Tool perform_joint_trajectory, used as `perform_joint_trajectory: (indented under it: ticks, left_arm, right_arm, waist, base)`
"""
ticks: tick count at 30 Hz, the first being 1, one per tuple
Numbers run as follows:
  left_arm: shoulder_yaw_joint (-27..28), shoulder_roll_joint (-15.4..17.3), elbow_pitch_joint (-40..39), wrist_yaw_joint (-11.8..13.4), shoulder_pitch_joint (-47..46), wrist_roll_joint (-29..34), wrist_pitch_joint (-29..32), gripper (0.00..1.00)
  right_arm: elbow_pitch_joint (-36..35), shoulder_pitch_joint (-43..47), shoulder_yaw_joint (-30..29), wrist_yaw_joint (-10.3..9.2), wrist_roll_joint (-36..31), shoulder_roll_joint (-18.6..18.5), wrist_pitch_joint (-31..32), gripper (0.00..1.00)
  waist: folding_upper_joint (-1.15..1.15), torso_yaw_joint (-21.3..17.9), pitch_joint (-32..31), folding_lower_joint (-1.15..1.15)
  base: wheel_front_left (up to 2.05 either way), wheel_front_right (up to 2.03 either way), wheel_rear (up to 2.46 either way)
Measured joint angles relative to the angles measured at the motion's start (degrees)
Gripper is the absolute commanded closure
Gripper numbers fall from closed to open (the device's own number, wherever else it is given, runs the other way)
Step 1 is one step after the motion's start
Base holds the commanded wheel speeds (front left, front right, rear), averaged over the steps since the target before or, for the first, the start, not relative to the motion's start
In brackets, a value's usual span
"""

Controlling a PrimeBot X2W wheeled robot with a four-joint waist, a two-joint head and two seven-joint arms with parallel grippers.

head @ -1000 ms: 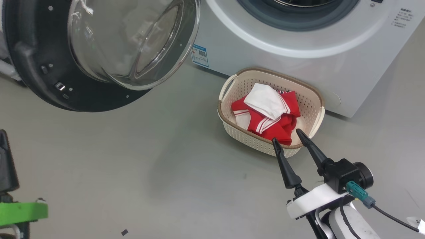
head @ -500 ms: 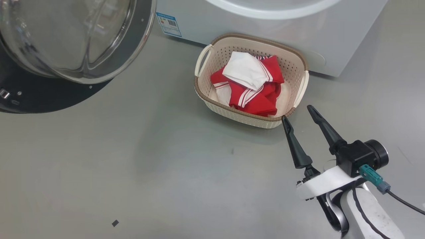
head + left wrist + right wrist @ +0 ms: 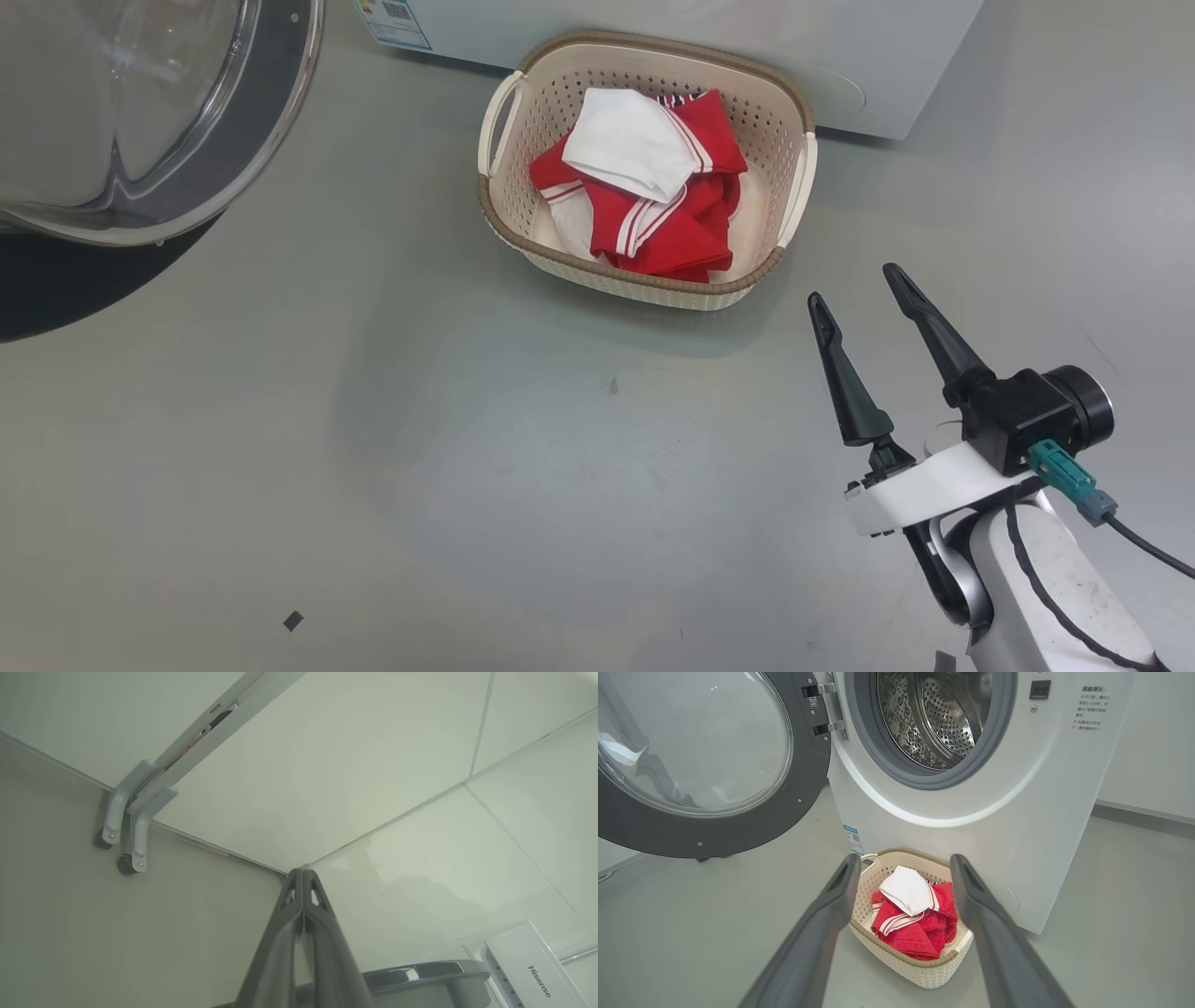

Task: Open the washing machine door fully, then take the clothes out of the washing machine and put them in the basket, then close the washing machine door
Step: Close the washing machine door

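Grey floor (image 3: 420,420): clothes (image 3: 667,238) in basket (image 3: 644,282), just beyond spread, empty right hand (image 3: 854,285).

Bare floor (image 3: 467,420) lies free before the basket (image 3: 644,285); the open washing machine door (image 3: 285,84) juts out at left.

Bright soft light, faint shadow under the basket (image 3: 523,121), glare on the washing machine door (image 3: 700,760), fisheye warp in wrist views.
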Motion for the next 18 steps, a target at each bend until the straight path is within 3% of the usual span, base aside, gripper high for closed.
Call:
perform_joint_trajectory:
  ticks: [10,14,18]
  left_arm:
    - [9.0,2.7,14.6,0.5,-7.7,-2.0,2.8,1.00]
    - [16.9,1.9,25.0,0.5,-11.6,-3.6,2.1,1.00]
    - [17.0,2.5,30.1,0.5,-14.8,-3.1,2.3,1.00]
  right_arm:
    - [0.0,-0.5,0.1,0.20,0.0,0.0,0.0,0.00]
    - [0.0,-0.5,0.0,0.24,0.2,0.0,0.0,0.00]
    - [0.0,-0.5,0.0,0.25,0.2,0.0,-0.1,0.00]
  waist:
    - [0.00,-2.1,0.9,0.00]
    - [0.00,-2.6,0.7,0.00]
    - [0.00,-2.8,0.6,0.00]
  base:
    - [0.00,0.00,0.00]
    - [0.00,0.00,0.00]
    - [0.00,0.00,0.00]
